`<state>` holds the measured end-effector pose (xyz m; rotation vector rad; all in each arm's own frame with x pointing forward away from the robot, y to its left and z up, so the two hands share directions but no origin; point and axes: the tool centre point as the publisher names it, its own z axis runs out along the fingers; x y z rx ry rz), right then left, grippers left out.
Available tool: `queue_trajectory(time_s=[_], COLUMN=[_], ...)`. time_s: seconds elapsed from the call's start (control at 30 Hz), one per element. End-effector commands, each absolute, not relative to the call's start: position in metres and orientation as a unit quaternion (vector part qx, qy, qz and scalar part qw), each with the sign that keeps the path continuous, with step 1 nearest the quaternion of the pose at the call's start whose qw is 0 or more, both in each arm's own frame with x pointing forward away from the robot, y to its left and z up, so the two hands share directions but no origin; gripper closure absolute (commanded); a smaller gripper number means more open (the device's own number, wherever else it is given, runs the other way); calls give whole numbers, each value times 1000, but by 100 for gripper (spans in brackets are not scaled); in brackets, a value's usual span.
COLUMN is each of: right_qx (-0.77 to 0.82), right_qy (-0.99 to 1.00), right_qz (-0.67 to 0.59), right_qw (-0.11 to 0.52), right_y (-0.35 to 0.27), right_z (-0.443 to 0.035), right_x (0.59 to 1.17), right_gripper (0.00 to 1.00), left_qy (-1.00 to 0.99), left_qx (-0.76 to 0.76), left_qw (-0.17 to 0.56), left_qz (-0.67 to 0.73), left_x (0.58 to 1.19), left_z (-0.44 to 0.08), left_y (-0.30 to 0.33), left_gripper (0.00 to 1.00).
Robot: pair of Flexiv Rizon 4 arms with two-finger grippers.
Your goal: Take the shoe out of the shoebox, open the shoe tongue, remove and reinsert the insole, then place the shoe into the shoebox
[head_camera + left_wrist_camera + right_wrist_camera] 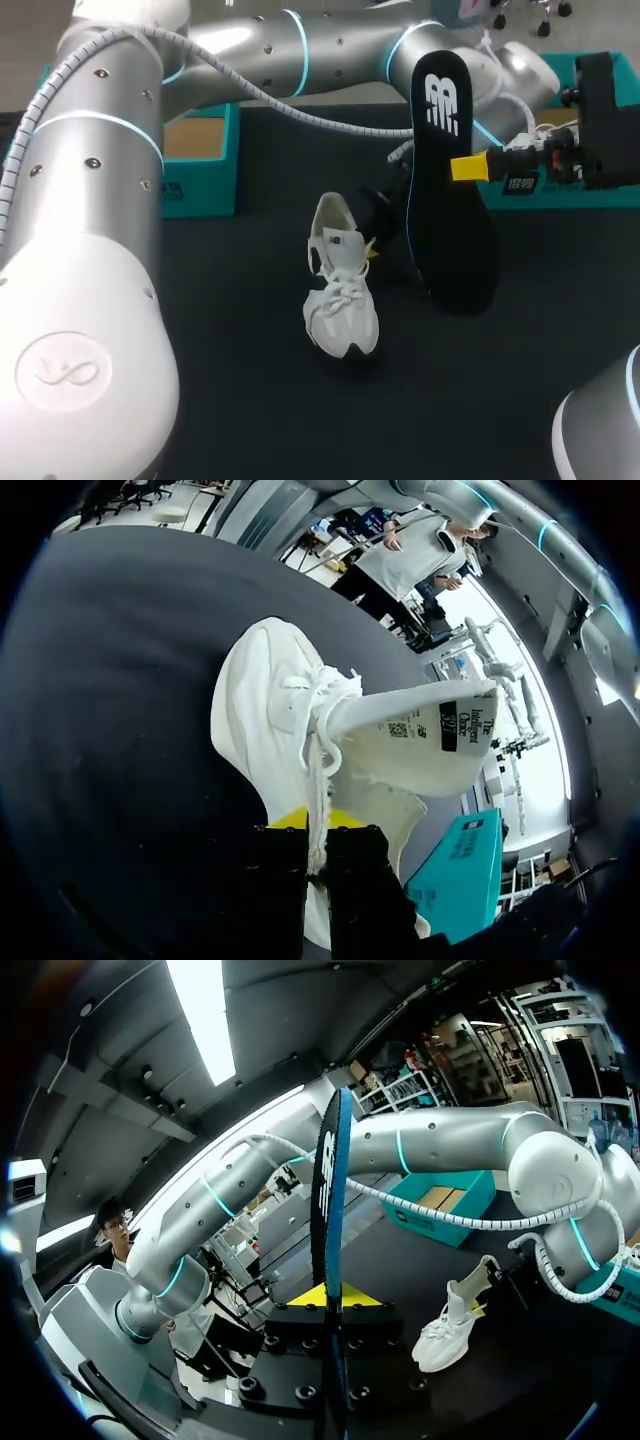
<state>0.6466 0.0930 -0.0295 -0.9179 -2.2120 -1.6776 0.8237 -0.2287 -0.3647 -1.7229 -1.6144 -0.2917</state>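
Holding insole (448, 190) apart from shoe (340, 300)
Clenching right gripper (328, 1298) on raised insole toward the table's (250, 400) right edge; clamping left gripper (372, 250) on shoe's collar, mid-table

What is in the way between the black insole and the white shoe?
Nothing lies on the table between them. The right claw holds the insole up beside the shoe, whose tongue stands open. Only the left claw, gripping the shoe's rim, sits by the opening and might crowd it.
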Motion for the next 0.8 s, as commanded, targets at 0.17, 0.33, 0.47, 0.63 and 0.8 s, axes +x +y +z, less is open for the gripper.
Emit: queue_trajectory(time_s=[0.17,0.33,0.47,0.63,0.8], right_qx=[-312,-312,-312,-312,-312], right_qy=[-753,-753,-753,-753,-753], right_qz=[-569,-569,-569,-569,-569], right_qw=[110,110,110,110,110], right_y=[95,95,95,95,95], right_z=[-30,-30,-30,-30,-30], right_x=[649,649,649,649,649], right_gripper=[100,100,100,100,100], left_qy=[-636,-654,-680,-704,-723], left_qx=[-674,-680,-678,-674,-670], left_qw=[365,326,278,224,167], left_qz=[-92,-57,-32,-16,-4], left_x=[820,823,828,835,839], left_z=[-357,-333,-310,-289,-267], left_y=[-231,-232,-234,-236,-236], left_gripper=[0,0,0,0,0])
